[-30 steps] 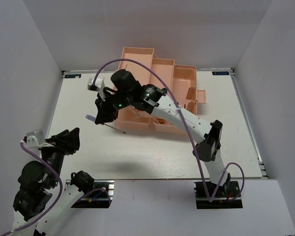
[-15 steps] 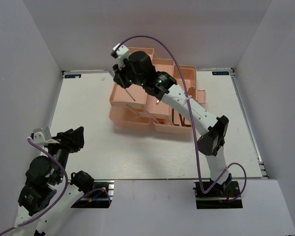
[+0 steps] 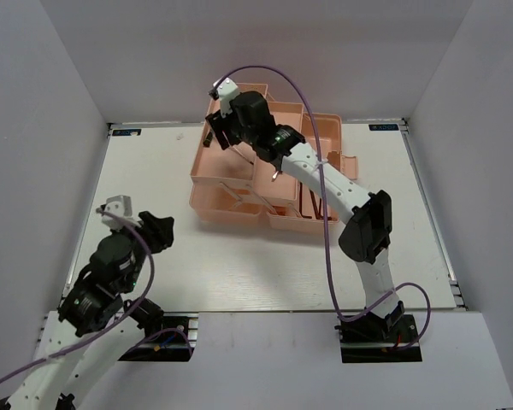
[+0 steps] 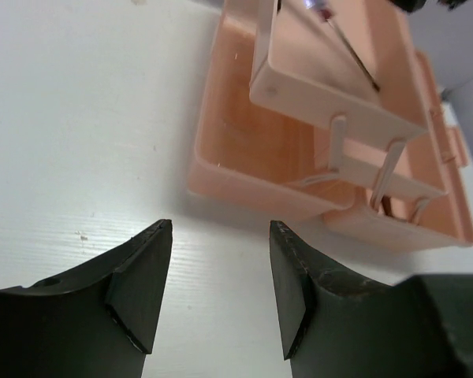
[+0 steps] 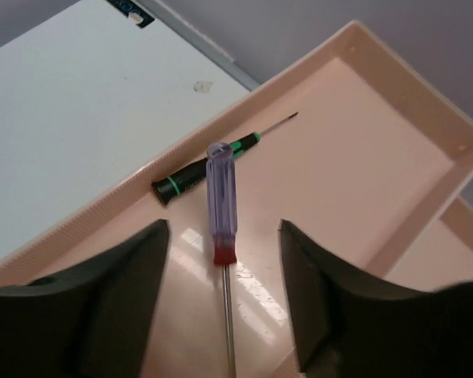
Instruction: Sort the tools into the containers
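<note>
Inside the uppermost tray (image 5: 394, 134) of the salmon-pink plastic toolbox (image 3: 231, 209), the thin screwdriver with a translucent blue handle and red collar (image 5: 221, 197) lies with its handle end just beside a slim black precision screwdriver with green rings (image 5: 193, 177), which rests along one long wall of that tray. Above the tray the right gripper (image 5: 223, 236) is spread, touching neither tool. Near the toolbox's front, the left gripper (image 4: 219, 236) hangs spread over the white table (image 4: 79, 118), holding nothing.
</note>
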Robot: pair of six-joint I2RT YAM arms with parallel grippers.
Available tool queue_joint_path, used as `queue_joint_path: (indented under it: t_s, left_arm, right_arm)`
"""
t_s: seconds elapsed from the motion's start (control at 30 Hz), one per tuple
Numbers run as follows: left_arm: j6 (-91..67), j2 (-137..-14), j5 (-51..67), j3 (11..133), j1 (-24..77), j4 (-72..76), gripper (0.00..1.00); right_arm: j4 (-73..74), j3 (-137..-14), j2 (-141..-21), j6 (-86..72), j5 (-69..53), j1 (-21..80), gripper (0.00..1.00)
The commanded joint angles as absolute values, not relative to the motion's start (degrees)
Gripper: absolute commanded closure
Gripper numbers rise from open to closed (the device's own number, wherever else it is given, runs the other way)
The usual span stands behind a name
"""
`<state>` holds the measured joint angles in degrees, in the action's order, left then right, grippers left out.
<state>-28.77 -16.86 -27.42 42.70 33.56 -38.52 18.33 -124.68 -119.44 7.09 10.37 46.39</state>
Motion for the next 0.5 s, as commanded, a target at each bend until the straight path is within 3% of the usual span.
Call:
queue_joint_path:
  t_s: [0.0,0.1,0.2,0.27,0.3,0.37,0.4,0.47]
  left_arm:
    - [-29.7,-22.5,-23.6,42.1,33.6,-39.0,0.37]
    - [-29.7,-24.8,-22.4,40.6,33.6,-37.1,0.35]
    - [-29.7,-24.8,-21.1,39.3,33.6,-35.3,0.34]
    - [-29.7,-24.3,-21.1,38.0,33.6,-34.8,0.34]
    - [-29.7,-24.3,-21.1,38.0,33.6,-34.8,0.34]
    - [-30.2,-23.7,-21.1,37.4,33.6,-34.8,0.34]
    - [-30.2,-22.9,-21.1,37.4,33.6,-34.8,0.36]
    - [-30.2,-21.5,-21.6,37.4,33.6,-35.3,0.39]
  right_arm:
    - [17.7,-124.9,-119.1,8.5,5.4,45.4,0.29]
    - [22.5,-127.8,-117.9,9.9,0.9,44.7,0.13]
    - [29.1,-130.6,-115.8,13.6,-9.7,43.9,0.12]
    - [32.2,-131.9,-114.2,17.5,-26.8,43.0,0.19]
    - [36.6,-131.6,-113.8,18.7,-31.0,42.5,0.31]
    - [43.4,-130.9,-112.9,27.4,-52.5,41.9,0.48]
    - [48.2,-129.5,-112.5,31.7,-59.1,42.8,0.72]
    - [51.1,-126.3,-112.2,34.9,-62.2,43.3,1.0]
